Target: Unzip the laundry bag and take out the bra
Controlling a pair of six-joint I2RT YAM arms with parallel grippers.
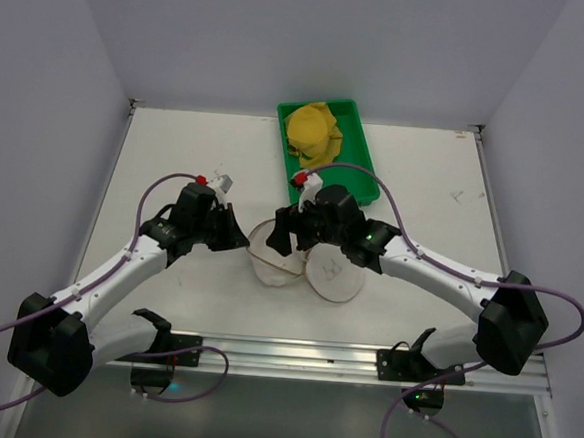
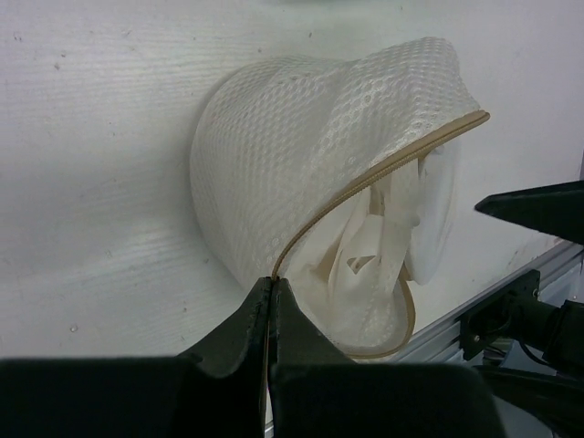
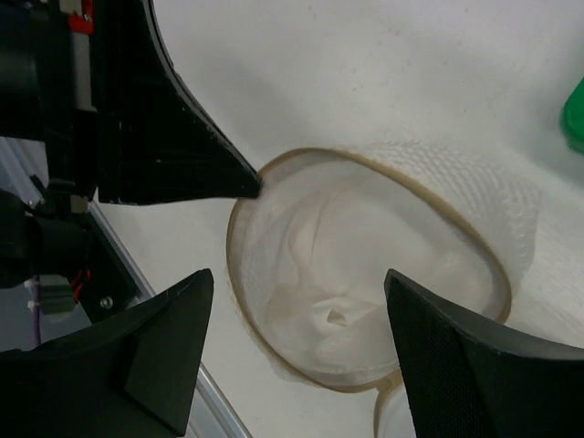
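Pinching the laundry bag (image 2: 301,173) rim between my left fingers (image 2: 239,333); my right fingers (image 3: 169,351) hang spread above its mouth.

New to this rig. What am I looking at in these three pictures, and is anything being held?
Two robot arms are bolted at the table's near edge. The overhead picture looks down from behind them; the other two come from cameras on each wrist. Between the arms lies a white mesh laundry bag, already open, with pale fabric inside. The left gripper is pinched shut on the bag's tan zipper rim. The right gripper hangs open above the opening, holding nothing. Farther back, a green tray holds a yellow cloth.
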